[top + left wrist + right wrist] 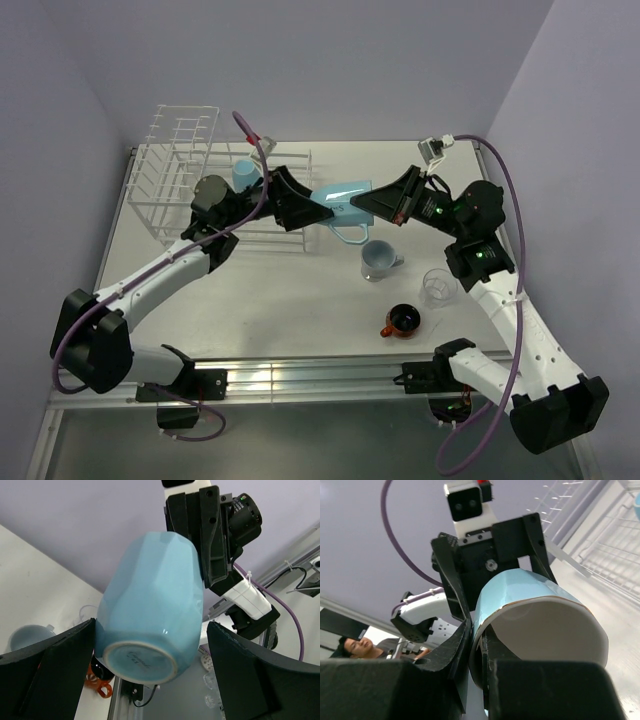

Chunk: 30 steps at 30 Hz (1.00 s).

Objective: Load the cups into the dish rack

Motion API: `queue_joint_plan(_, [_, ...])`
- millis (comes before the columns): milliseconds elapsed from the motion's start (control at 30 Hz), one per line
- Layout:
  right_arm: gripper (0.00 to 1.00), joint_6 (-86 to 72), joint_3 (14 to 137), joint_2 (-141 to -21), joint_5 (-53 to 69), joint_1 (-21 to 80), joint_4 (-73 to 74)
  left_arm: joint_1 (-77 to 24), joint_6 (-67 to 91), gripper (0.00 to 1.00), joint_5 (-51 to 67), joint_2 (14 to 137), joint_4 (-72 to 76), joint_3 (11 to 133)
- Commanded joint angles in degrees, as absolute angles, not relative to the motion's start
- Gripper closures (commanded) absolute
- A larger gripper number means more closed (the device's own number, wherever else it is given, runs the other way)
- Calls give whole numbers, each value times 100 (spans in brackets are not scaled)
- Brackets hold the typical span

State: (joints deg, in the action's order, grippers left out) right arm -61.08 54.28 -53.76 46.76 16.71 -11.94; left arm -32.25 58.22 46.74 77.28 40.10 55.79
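Step in hand (judged): mid-air handover of a light blue mug (338,200) from right arm to left. It is at the centre of the top view, just right of the rack (180,165) and above the worktop (260,290).

Right pincer (477,645): clamped on the mug's wall at the rim, one finger outside and one inside the mouth. The mug lies on its side with its base toward the left arm. In the top view its handle points to the bottom of the frame.

Left pincer (151,630): wide open, holding nothing, jaws either side of the base end. The lower-left finger (60,670) is just beside the mug or touching it; cannot tell which. The lower-right finger stands apart with a clear gap.

Other cups:
- A blue cup (243,175) sits in the rack, left of centre.
- The grey mug (378,260), tumbler (438,287) and orange cup (403,320) stand on the worktop, lower right, not yet loaded.

Next move calls for:
- Centre the left pincer on the mug, since it sits off to one side.
- Close across the body. The glazed, faceted surface looks likely to slip.
- The right pincer lets go only once that grip is firm.
- Then carry the mug to the rack.
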Motion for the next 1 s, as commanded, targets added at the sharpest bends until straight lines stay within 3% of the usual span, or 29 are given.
queue_joint_plan(0, [100, -6513, 5519, -5142, 4860, 1591, -2417, -3331, 5836, 2, 4843, 7769, 4307, 5739])
queue_joint_plan(767, [100, -6539, 5212, -5133, 4878, 1503, -2821, -3630, 6407, 5, 4711, 7980, 4993, 5766])
queue_joint_plan(867, [100, -6557, 5151, -5150, 4904, 1503, -2874, -3630, 6416, 9, 4650, 7980, 5001, 5748])
queue_joint_plan(967, [100, -6530, 5089, -5142, 4904, 1503, -2874, -3647, 6442, 19, 4623, 7998, 5045, 5792])
